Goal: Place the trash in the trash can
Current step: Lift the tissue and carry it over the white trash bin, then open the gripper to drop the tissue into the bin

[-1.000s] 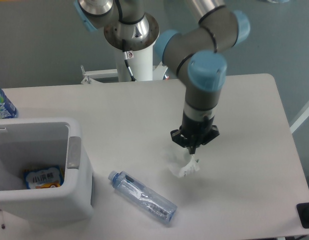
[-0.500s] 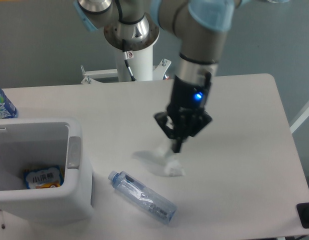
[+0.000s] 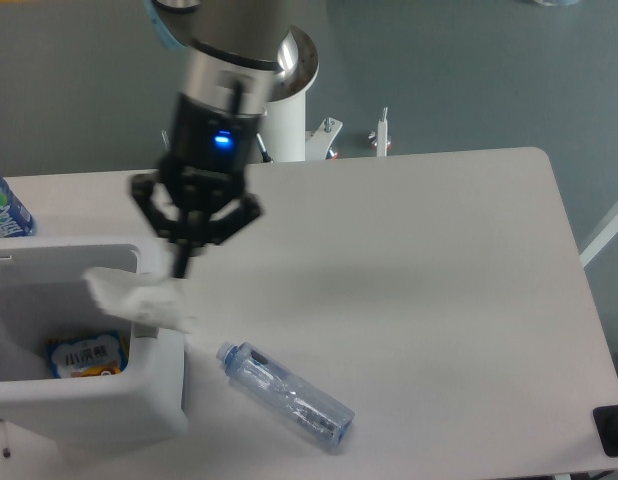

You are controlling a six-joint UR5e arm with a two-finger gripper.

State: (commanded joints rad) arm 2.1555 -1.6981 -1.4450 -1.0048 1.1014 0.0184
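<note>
Over trash can (image 3: 164, 395) rim | hand (image 3: 179, 272) points down | pinching crumpled wrapper (image 3: 139, 298) | bottle (image 3: 284, 393) on table (image 3: 439, 300)

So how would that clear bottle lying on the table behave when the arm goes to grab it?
The clear bottle lies on its side, so a nudge would probably roll it. It looks empty and crinkled, so likely light and apt to buckle under the fingers. Its smooth plastic may slip.
</note>
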